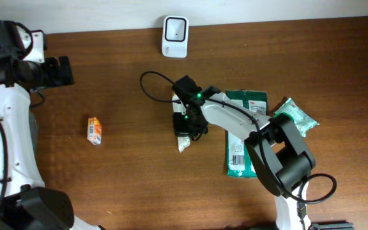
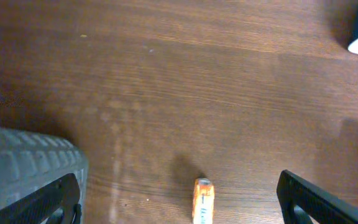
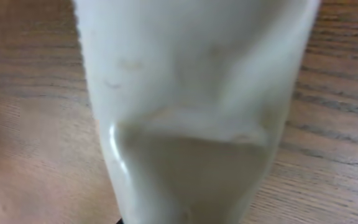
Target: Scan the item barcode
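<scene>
Two pincers, two very different states. The right pincer (image 1: 186, 124) is closed down narrow at the middle of the bench (image 1: 126, 191), and I judge it is nipping the white pouch (image 1: 183, 142), whose lower end pokes out at its 6 o'clock. In the right wrist view the pouch (image 3: 191, 112) fills the frame, creased and dented across its width. The fingers themselves do not show there, so the hold is a judgement.

That crease suggests thin, soft film with light contents. It will likely sag and fold instead of keeping flat, and its smooth skin may slip. A pinch on a sealed end or a side seam looks safest, leaving the printed face free. No barcode shows on it in any view, so which face carries it cannot be told.

Outward from there:
- **12 o'clock:** the white scanner (image 1: 174, 36) stands at the far edge, well apart.
- **3 o'clock:** a green packet (image 1: 245, 102) lies partly under the arm, with a second green packet (image 1: 297, 117) beyond it.
- **9 o'clock:** a small orange carton (image 1: 94, 131) lies alone.
- **10 o'clock:** the left pincer (image 1: 66, 70) hangs far off with its jaws spread wide, holding nothing.
</scene>
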Robot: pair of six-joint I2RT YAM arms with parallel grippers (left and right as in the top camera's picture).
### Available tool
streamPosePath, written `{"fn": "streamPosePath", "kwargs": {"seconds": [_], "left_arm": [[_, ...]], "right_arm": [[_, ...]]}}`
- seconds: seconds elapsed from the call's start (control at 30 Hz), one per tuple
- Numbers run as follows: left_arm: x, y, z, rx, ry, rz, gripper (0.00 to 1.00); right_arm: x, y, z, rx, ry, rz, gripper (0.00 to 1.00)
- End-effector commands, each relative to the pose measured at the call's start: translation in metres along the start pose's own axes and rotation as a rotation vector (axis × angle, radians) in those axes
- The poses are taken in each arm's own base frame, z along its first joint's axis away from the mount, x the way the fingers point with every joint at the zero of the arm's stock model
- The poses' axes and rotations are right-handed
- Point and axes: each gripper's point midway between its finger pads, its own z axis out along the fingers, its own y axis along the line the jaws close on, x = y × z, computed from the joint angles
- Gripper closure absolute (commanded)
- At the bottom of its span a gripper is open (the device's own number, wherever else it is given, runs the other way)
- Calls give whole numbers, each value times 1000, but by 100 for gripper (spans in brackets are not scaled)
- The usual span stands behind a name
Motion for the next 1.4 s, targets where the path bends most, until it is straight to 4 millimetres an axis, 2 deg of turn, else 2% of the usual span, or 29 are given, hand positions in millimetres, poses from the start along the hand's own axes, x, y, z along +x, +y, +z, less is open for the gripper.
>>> {"fn": "streamPosePath", "kwargs": {"seconds": [0.0, 0.1, 0.13, 0.2, 0.3, 0.43, 0.5, 0.57, 0.6, 0.67, 0.77, 0.87, 1.0, 1.13, 1.2, 1.27, 1.33, 1.37], "left_arm": [[1, 13, 2, -27, 7, -56, 1], [1, 13, 2, -26, 7, -56, 1], [1, 13, 2, -26, 7, -56, 1], [1, 13, 2, -26, 7, -56, 1], [1, 13, 2, -26, 7, -56, 1], [1, 13, 2, -26, 7, -56, 1], [1, 13, 2, -26, 7, -56, 1], [1, 13, 2, -26, 7, -56, 1], [1, 13, 2, -26, 7, -56, 1], [1, 13, 2, -26, 7, -56, 1], [1, 13, 2, -26, 7, -56, 1], [1, 13, 2, -26, 7, -56, 1], [1, 13, 2, -26, 7, -56, 1], [1, 13, 2, -26, 7, -56, 1], [1, 13, 2, -26, 7, -56, 1], [1, 13, 2, -26, 7, -56, 1], [1, 13, 2, -26, 7, -56, 1], [1, 13, 2, -26, 7, -56, 1]], "right_arm": [[-6, 17, -44, -87, -64, -245, 96], [-1, 44, -95, -287, -112, -451, 96], [3, 57, -122, -430, -133, -511, 96], [16, 79, -163, -712, -137, -594, 96], [22, 85, -212, -1021, -130, -580, 96], [28, 86, -238, -1101, -149, -594, 96], [34, 84, -246, -1003, -188, -604, 96], [52, 74, -253, -863, -227, -647, 96], [63, 71, -257, -832, -226, -663, 96], [70, 70, -260, -826, -217, -665, 96], [68, 61, -250, -750, -203, -644, 96], [67, 60, -250, -745, -207, -647, 96], [63, 70, -271, -744, -252, -683, 96], [60, 77, -280, -786, -284, -715, 96], [54, 81, -285, -803, -300, -695, 96], [42, 77, -280, -721, -311, -628, 96], [11, 64, -271, -402, -404, -561, 96], [-11, 63, -275, -258, -467, -561, 96]]}}
